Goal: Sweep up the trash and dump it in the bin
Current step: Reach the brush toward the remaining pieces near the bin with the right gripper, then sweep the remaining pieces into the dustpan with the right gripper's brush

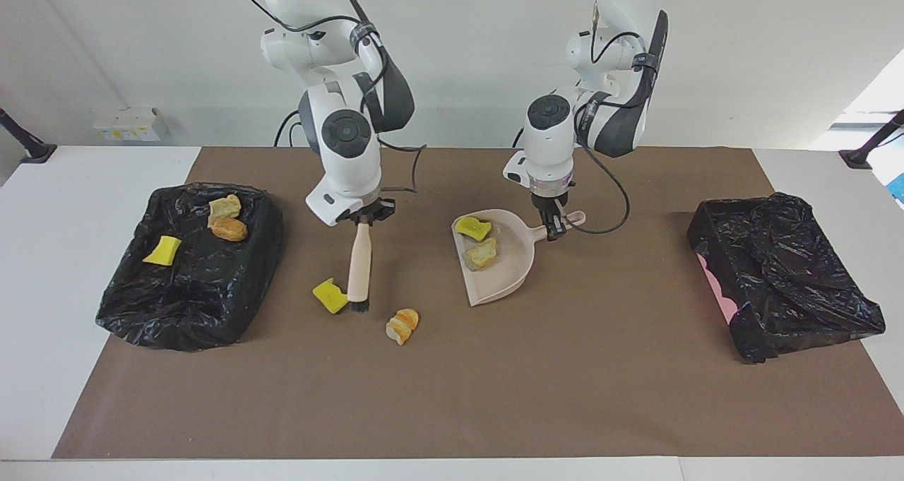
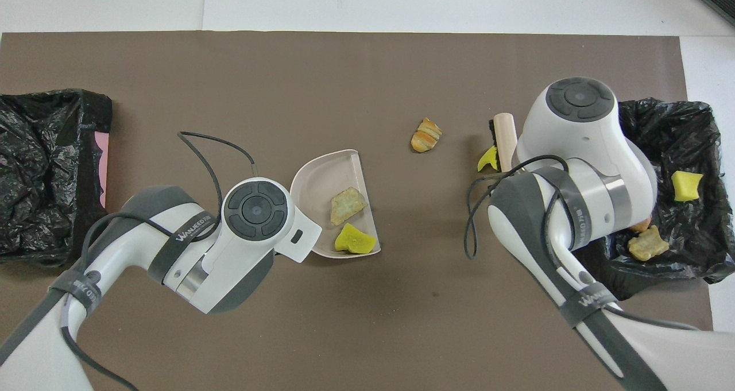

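Note:
My right gripper [image 1: 364,216] is shut on the beige brush [image 1: 359,258], which hangs bristles down. The bristles sit right beside a loose yellow scrap [image 1: 330,295] [image 2: 487,160]; whether they touch it is unclear. An orange bread chunk [image 1: 402,325] [image 2: 426,135] lies on the mat between that scrap and the dustpan. My left gripper [image 1: 556,225] is shut on the handle of the beige dustpan [image 1: 505,269] [image 2: 316,184], which holds a yellow bit [image 1: 473,227] and a tan chunk [image 1: 484,253]. The black-lined bin [image 1: 183,304] [image 2: 689,121] at the right arm's end holds three scraps.
A second black-bagged bin [image 1: 784,283] [image 2: 46,173] stands at the left arm's end of the brown mat [image 1: 452,396]. In the overhead view my right arm covers part of the bin that has the trash in it.

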Robot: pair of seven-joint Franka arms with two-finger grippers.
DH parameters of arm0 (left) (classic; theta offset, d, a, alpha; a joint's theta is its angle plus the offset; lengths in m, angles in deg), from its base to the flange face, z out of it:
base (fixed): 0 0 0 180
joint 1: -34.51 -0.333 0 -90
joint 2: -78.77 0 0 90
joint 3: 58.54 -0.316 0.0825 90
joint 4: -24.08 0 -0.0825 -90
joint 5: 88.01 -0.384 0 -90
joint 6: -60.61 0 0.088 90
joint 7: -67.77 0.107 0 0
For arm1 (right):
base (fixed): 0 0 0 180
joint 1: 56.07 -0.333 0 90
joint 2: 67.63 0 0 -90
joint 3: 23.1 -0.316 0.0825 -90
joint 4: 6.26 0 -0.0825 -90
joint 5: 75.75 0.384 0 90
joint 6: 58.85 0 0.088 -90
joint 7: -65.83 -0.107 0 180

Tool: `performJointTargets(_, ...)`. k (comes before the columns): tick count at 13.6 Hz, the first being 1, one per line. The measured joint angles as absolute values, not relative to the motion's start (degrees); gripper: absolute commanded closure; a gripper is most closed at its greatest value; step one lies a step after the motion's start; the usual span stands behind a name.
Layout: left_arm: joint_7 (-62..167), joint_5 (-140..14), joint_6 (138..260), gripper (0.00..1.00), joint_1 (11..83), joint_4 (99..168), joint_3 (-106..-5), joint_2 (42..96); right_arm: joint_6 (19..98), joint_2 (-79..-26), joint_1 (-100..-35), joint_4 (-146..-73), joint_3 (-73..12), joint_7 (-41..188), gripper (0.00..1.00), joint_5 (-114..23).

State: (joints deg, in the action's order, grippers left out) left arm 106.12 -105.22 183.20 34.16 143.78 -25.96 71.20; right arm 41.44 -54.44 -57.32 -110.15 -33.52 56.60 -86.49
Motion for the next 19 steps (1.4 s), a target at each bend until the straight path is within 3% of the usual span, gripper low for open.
performJointTargets(7, 106.1, -108.8, 183.6, 1.0, 34.1, 136.6, -30.7, 65.8, 51.9, -50.1, -52.9, -113.3, -33.8, 68.5, 1.0, -96.0)
performJointTargets(19, 108.3, -109.1, 181.0, 1.0, 34.2, 134.7, -31.4, 63.9, 54.9, -46.4, -68.9, -110.6, -34.6, 56.0, 1.0, -83.5)
